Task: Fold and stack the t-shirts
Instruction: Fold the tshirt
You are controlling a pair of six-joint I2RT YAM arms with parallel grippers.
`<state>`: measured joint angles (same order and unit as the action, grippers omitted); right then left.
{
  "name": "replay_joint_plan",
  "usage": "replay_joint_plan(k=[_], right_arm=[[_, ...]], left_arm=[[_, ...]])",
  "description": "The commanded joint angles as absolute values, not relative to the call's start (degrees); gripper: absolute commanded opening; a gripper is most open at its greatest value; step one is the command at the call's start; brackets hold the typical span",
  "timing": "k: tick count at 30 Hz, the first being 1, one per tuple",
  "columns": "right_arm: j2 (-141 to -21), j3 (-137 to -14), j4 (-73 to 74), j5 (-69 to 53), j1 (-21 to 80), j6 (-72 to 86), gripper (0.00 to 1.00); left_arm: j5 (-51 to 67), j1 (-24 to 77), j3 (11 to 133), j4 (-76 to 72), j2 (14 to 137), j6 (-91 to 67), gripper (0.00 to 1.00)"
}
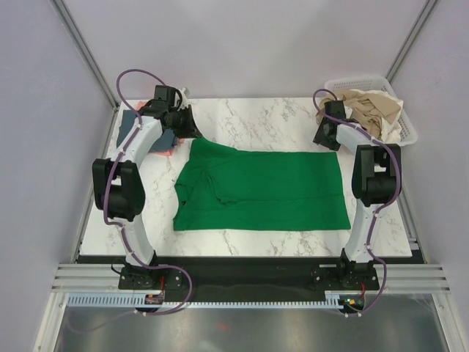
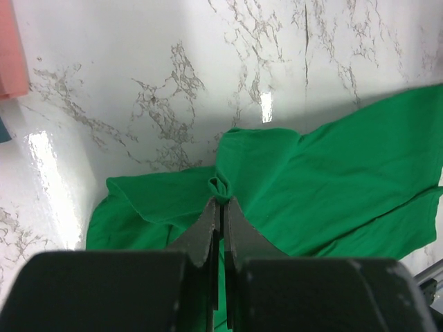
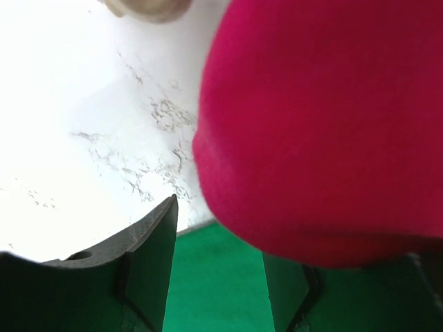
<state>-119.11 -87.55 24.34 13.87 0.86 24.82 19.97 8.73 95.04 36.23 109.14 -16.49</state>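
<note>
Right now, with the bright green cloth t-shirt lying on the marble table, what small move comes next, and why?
Probably lower the right gripper and shut it on the far right corner of the bright green t-shirt. The left gripper is already shut on a tuck of cloth at the far left; the right hangs open over the green edge.

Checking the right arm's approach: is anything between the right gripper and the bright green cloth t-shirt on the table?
No. A magenta-red cloth bulges right in front of the right wrist camera, hiding one finger's tip and part of the bright green t-shirt beneath.
</note>
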Motion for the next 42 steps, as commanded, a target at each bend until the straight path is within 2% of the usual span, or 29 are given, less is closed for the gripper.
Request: replay_joint_plan(k=[1,12,15,20,26,36,42], right_arm=[[-124.1,-86.84,22.59,19.42,-3.61,25.4,0.58],[-122.78,-83.58,23.03,21.01,-0.35,27.16,0.59],[-122.0,-85.42,22.68,19.43,1.3,26.72,0.6],[-121.46,-89.73,22.23,17.58,2.63,25.49,0.68],[-123.13,-94.04,24.17,16.53,3.34,25.4,0.68],[-126.38,-95.8,24.26,16.08,5.71,26.19,0.63],[-126.3,-93.61,23.47,16.17,6.24,26.89,0.51]], left_arm=[[22.24,8.26,94.83,34.54,107.14,-17.75,0.02],[17.49,2.99,92.9,34.54,104.5,-18.28,0.02],[19.41,1.06,93.16,34.54,105.03,-18.72,0.02],[20.48,0.18,93.25,34.54,105.64,-18.9,0.02],[21.79,0.17,93.51,34.54,106.26,-19.07,0.02],[23.73,0.17,93.69,34.54,107.23,-19.25,0.02],[23.82,0.09,93.78,34.54,107.4,-19.34,0.02]])
